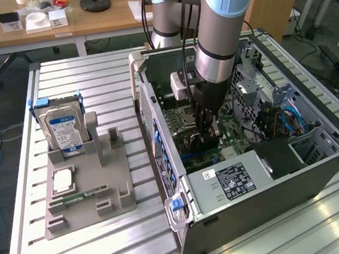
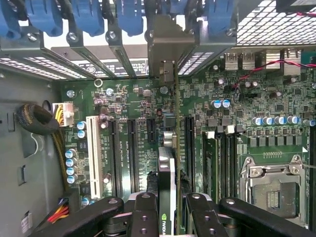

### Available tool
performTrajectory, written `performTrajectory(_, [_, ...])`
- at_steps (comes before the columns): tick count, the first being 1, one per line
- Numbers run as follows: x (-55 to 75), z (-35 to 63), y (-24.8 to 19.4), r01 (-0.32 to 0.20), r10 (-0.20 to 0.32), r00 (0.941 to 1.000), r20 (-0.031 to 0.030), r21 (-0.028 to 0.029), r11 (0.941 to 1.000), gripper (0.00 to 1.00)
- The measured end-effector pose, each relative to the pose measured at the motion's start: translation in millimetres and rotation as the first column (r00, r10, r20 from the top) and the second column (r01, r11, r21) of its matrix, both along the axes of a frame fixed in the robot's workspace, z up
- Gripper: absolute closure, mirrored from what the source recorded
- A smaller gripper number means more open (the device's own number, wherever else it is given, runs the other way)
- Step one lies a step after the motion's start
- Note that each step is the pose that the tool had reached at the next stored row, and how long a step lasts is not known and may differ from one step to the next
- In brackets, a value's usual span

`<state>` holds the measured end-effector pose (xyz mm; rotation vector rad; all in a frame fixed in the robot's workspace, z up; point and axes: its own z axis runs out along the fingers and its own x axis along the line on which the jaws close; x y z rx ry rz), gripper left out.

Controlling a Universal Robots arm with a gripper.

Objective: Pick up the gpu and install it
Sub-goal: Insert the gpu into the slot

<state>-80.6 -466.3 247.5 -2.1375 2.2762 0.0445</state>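
Pincer (image 2: 168,210) clamps gpu (image 2: 168,182) edge-on, bracket ahead toward rear slots, so card drops into motherboard (image 2: 237,113) slot below.

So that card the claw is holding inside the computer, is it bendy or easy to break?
Probably stiff: the gpu stands straight on edge between the gripper fingers, without sagging. Likely fragile too, being a thin board. It looks light for its size, and might tip sideways if let go above the motherboard.
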Motion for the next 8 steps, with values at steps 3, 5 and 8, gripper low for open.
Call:
performTrajectory(3, [-0.1,-0.9,0.1,0.000,0.000,1.0000,0.0002,0.0035,1.0000,0.73])
performTrajectory(5, [-0.1,-1.6,0.0,0.000,0.000,1.0000,0.0002,0.0033,1.0000,0.73])
performTrajectory(8, [-0.1,-1.8,0.0,0.000,0.000,1.0000,0.0002,0.0033,1.0000,0.73])
